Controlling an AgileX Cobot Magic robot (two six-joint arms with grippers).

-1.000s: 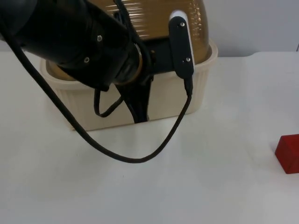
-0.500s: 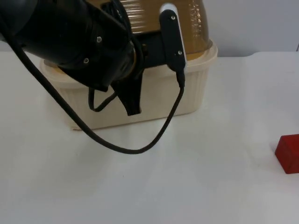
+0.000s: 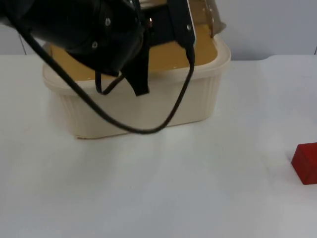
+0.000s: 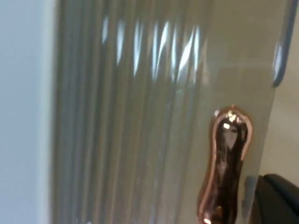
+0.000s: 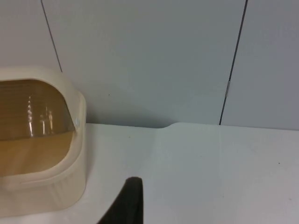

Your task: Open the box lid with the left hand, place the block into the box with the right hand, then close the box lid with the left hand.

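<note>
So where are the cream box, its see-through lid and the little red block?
cream box point(image 3: 148, 111), top view, front wall.
see-through lid point(image 4: 140, 116), left wrist view, ribbed panel.
red block point(image 3: 306, 163), top view, front face.

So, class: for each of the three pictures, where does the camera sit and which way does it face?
Top view: fixed above, looking down and forward at the box, red block; left arm shows.
Left wrist view: faces the ribbed lid, its handle.
Right wrist view: faces the wall, box; a fingertip shows.
Top and right wrist views share the box.

red block point(image 3: 306, 162) cut by frame edge
</note>
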